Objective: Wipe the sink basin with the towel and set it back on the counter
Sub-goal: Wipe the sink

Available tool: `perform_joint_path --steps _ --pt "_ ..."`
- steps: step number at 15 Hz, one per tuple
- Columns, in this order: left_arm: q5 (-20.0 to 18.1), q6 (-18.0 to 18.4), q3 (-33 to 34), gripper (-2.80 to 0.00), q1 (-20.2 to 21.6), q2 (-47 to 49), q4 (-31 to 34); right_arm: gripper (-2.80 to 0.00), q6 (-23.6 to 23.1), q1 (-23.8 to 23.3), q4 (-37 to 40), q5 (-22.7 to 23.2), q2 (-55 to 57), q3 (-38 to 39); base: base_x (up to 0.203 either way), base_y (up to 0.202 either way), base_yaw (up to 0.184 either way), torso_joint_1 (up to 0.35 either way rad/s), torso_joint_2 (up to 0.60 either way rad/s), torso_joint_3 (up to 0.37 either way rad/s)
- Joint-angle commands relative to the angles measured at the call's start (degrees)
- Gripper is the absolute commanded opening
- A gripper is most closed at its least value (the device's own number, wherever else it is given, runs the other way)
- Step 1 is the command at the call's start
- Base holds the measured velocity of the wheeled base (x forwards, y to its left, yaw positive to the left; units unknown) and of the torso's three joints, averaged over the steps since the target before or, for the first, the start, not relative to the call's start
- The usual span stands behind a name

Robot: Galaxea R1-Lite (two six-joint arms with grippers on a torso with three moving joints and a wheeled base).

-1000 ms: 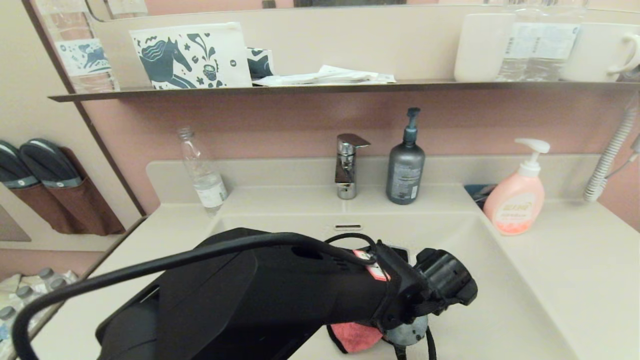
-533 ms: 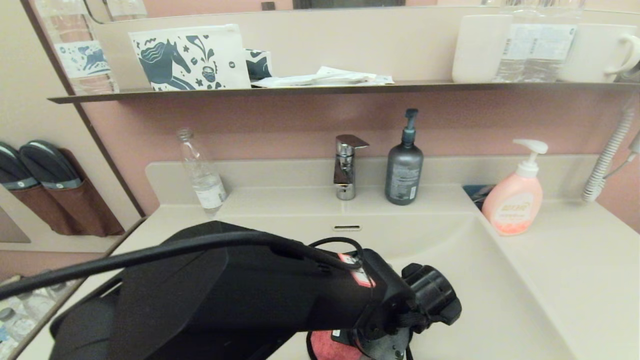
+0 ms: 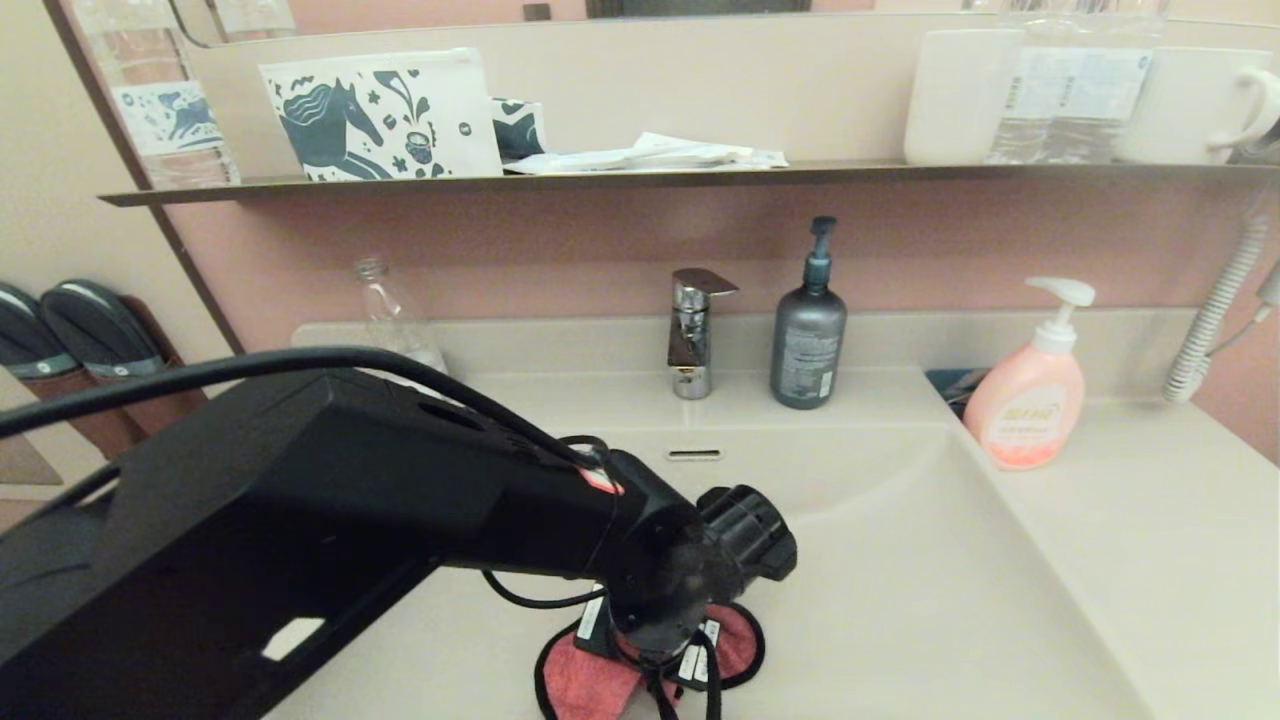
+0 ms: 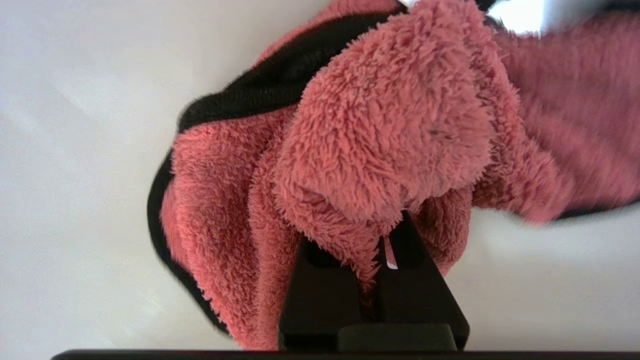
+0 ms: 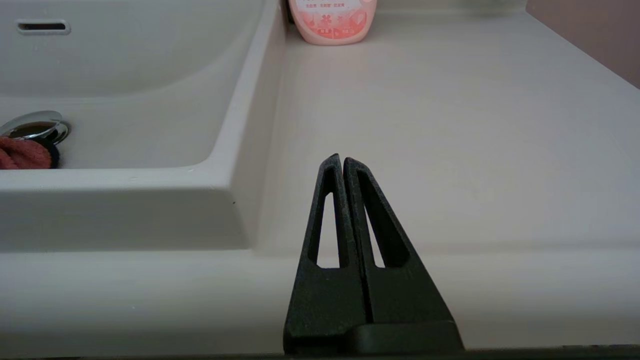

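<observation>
The coral-pink towel (image 3: 580,680) with its black trim lies bunched on the floor of the beige sink basin (image 3: 900,600), near the front. My left gripper (image 4: 372,250) points down into the basin and is shut on a fold of the towel (image 4: 385,125). The left arm hides the drain plug in the head view; in the right wrist view the chrome drain plug (image 5: 35,126) shows just behind the towel (image 5: 22,154). My right gripper (image 5: 342,162) is shut and empty, parked low over the counter (image 5: 450,125) right of the basin. It is out of the head view.
The chrome faucet (image 3: 692,330) and a grey pump bottle (image 3: 808,330) stand behind the basin. A pink soap dispenser (image 3: 1028,390) stands on the right counter. A clear bottle (image 3: 385,310) stands at the back left. The overflow slot (image 3: 694,455) is in the basin's back wall.
My left arm has swept from the right towards the left across the basin floor, dragging the towel along with it.
</observation>
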Motion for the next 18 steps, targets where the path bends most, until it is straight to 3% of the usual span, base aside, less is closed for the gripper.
perform_joint_path --steps 1,4,7,11,18 --pt "1.6 4.7 3.3 -2.8 4.7 -0.5 -8.0 -2.8 0.0 0.0 0.0 0.0 0.1 0.0 0.0 0.0 0.0 0.0 0.0 0.0" --pt "2.9 12.3 6.0 -2.8 9.9 -0.3 -16.9 -2.8 0.0 0.0 0.0 0.0 0.1 0.0 0.0 0.0 0.0 0.0 0.0 0.0" --pt "3.0 15.2 5.9 -2.8 11.5 0.2 -21.8 -2.8 0.0 0.0 0.0 0.0 0.1 0.0 0.0 0.0 0.0 0.0 0.0 0.0" --pt "2.8 14.4 3.4 -2.8 10.2 1.9 -26.6 -2.8 0.0 0.0 0.0 0.0 0.1 0.0 0.0 0.0 0.0 0.0 0.0 0.0" --pt "2.7 8.8 -3.7 -2.8 3.6 5.3 -25.8 -2.8 0.0 0.0 0.0 0.0 0.1 0.0 0.0 0.0 0.0 0.0 0.0 0.0"
